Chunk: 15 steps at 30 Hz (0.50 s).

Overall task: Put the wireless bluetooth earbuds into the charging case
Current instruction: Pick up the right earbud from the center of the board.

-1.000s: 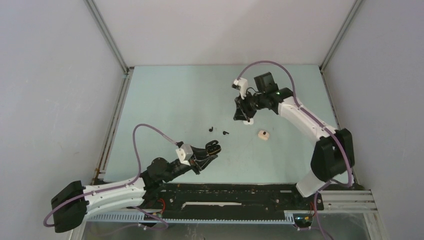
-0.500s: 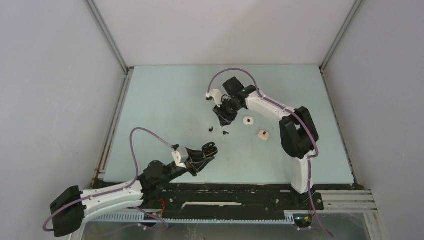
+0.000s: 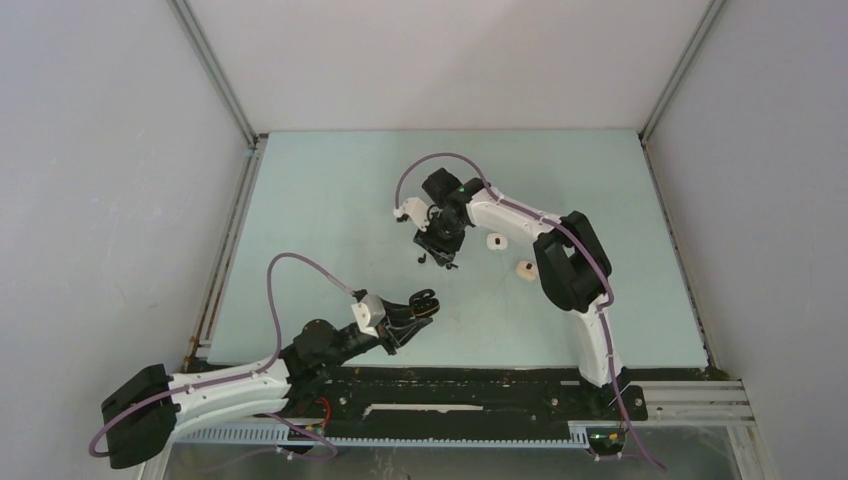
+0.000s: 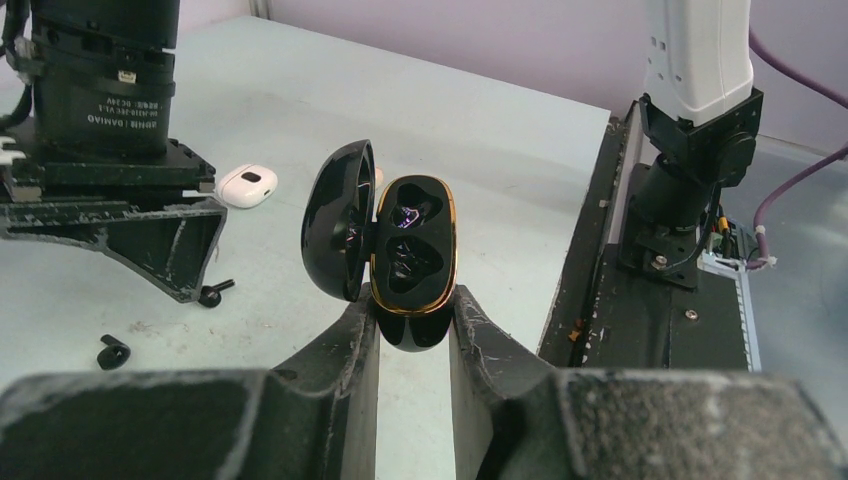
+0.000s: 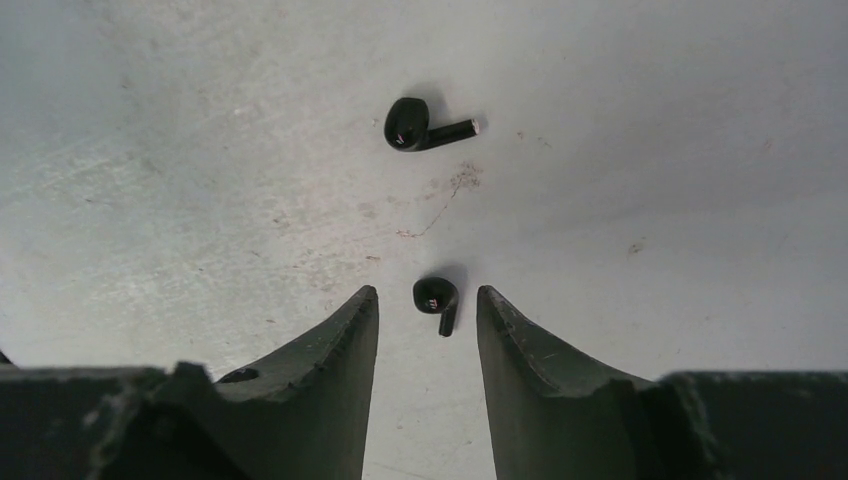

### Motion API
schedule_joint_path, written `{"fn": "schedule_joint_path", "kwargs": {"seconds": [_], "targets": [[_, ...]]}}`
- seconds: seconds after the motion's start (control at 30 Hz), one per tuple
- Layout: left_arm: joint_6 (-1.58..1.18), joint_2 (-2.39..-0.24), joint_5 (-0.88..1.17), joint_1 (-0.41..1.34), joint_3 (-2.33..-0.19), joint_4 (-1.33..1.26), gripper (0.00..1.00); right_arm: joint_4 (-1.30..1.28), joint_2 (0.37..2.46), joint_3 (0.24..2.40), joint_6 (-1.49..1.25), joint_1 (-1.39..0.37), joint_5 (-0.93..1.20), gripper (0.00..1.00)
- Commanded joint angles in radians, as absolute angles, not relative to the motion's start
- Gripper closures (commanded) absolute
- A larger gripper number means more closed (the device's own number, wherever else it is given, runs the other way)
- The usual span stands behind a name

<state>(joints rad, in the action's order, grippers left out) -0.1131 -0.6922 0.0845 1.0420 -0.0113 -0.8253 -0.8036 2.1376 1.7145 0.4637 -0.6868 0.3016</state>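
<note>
- Black charging case [image 4: 413, 260]: lid open, both wells empty. The left gripper [image 4: 413, 310] is clamped on its lower body and holds it up off the table [image 3: 330, 200], near the near edge, left of centre.
- Black earbuds: two, both loose on the table around its middle, neither in the case.
- One earbud [image 5: 436, 298] sits between the right gripper [image 5: 428, 292] fingers [image 5: 340, 360], which are spread with a gap on each side and no contact.
- The other earbud [image 5: 420, 127] lies just beyond the fingertips, stem lying flat.
- White case [image 3: 494, 241]: one, lid shut, on the table just right of the right gripper. Contents can't be told.
- Beige case [image 3: 524, 268]: one, a little nearer the near edge and further right. Contents can't be told.
- Count: three cases (black, white, beige), two earbuds visible.
- Versus a second ago: the right arm has swung left from over the white case to over the black earbuds, and its fingers have opened wider. The white case is now uncovered.
- The left gripper and black case are about where they were.
</note>
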Motion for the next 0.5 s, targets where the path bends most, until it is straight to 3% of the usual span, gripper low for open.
{"fn": "schedule_joint_path", "kwargs": {"seconds": [0.0,0.47], "targets": [[-0.095,-0.695,0.107,1.035,0.062,-0.871,0.99,-0.825,2.164,1.754,0.486,-0.689,0.245,0.55],[-0.095,-0.716,0.112,1.035,0.055,-0.871,0.98,-0.825,2.212,1.759,0.493,-0.704,0.230,0.56]]}}
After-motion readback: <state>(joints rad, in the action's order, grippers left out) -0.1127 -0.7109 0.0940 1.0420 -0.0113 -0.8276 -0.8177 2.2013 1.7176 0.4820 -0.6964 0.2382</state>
